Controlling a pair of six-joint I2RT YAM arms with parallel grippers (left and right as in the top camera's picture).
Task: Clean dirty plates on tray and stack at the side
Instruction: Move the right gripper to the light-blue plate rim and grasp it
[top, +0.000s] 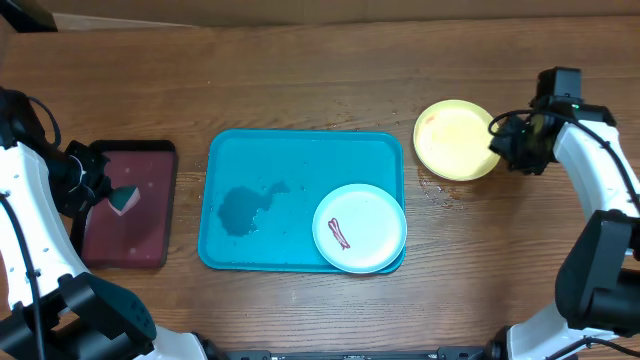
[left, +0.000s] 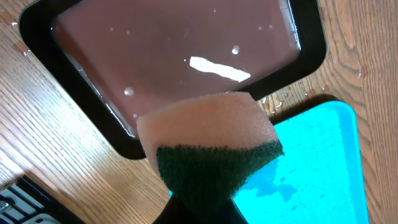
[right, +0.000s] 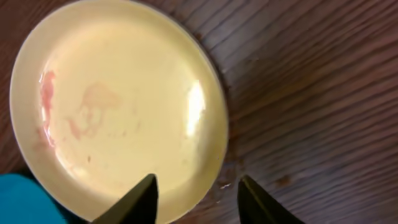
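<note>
Right hand (right: 196, 198): fingers (right: 135, 200) apart, nothing between them. One finger was over the yellow-green plate's edge and the other over bare wooden surface (right: 311, 93). The one over the wood did not touch the plate; whether the other did could not be told. Faint pink smears (right: 48, 93) lay on the plate's far side from the fingers. The plate sat flat on the surface, off the right end of the turquoise tray (top: 305, 150), near it but apart. A few droplets (top: 440, 190) lay on the wood between them.

Left hand (top: 108, 192): clamped on a sponge (left: 211, 143), pale foam on one side and a dark green scouring face on the other. It was held above the maroon tray (left: 174, 56), black-rimmed and wet, just left of the turquoise tray.

On the turquoise tray: a dark wet patch (top: 245, 207) left of centre. The white plate (top: 360, 228) lay in the right-hand corner on the robot's side, its edge reaching the tray's rim, with one reddish-brown streak (top: 339, 234).
</note>
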